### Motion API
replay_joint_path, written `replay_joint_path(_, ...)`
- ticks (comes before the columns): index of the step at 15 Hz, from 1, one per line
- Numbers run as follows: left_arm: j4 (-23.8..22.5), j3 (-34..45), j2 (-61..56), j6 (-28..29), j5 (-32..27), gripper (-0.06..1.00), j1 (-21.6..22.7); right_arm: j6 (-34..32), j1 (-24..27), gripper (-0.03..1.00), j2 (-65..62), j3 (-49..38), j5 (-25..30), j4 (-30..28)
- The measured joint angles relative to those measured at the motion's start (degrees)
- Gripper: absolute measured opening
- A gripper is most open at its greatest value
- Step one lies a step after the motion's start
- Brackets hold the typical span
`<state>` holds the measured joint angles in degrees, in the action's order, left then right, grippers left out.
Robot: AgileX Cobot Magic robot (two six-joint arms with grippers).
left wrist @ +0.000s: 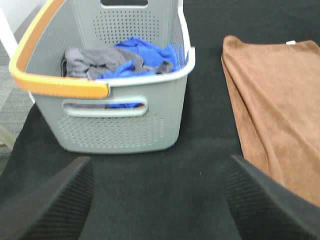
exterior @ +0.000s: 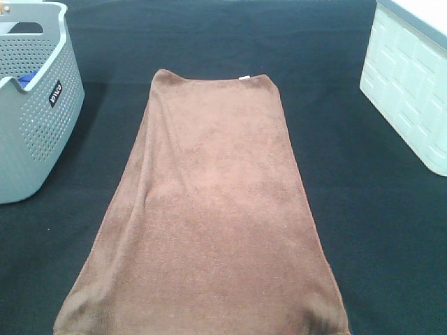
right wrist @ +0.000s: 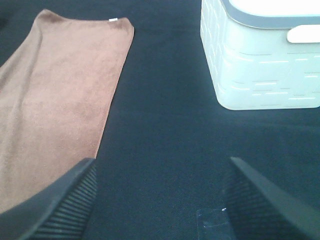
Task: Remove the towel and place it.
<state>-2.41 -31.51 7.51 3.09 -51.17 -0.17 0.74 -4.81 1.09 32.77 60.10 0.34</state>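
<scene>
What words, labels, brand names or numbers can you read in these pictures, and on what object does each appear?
Small black label on the grey basket: white lettering, turned sideways and too small to read.
White tag on the brown towel: no text readable.
White bin: no writing visible.

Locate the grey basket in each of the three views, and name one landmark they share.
Exterior high: the basket stands at the left edge, left of the towel, apart from it.
Left wrist: it fills the upper left, with blue and grey cloths inside.
Right wrist: not in view; the white bin shows instead.
Shared landmark: the towel's white tag.
</scene>
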Motion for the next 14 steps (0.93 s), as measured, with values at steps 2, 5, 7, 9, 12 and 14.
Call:
replay_joint_path(2, -1.15, 1.09, -5.79, 0.52, -4.87, 0.69, 0.00, 0.00, 0.00, 0.69, -1.38, -1.38, 2.12, -0.34)
replay_joint_path(5, -1.38, 2.12, -7.73, 1.55, -8.82, 0.69, 0.00, 0.69, 0.00, 0.69, -1.38, -3.50, 2.06, -0.34)
replay_joint_path(7, -1.20, 2.35, -7.79, 1.55, -8.94, 0.69, 0.00, 1.32, 0.00, 0.69, -1.38, -3.90, 1.15, -0.34)
replay_joint_path(9, 0.06, 2.41, -7.79, -0.11, -8.88, 0.69, 0.00, 1.38, 0.00, 0.69, -1.38, -3.95, 1.09, -0.34)
replay_joint_path(12, 1.03, 2.41, -7.79, -1.09, -8.88, 0.69, 0.00, 1.38, 0.00, 0.69, -1.38, -3.95, 1.09, -0.34)
replay_joint_path(14, 1.20, 2.41, -7.79, -1.09, -8.88, 0.69, 0.00, 1.38, 0.00, 0.69, -1.38, -3.95, 1.09, -0.34)
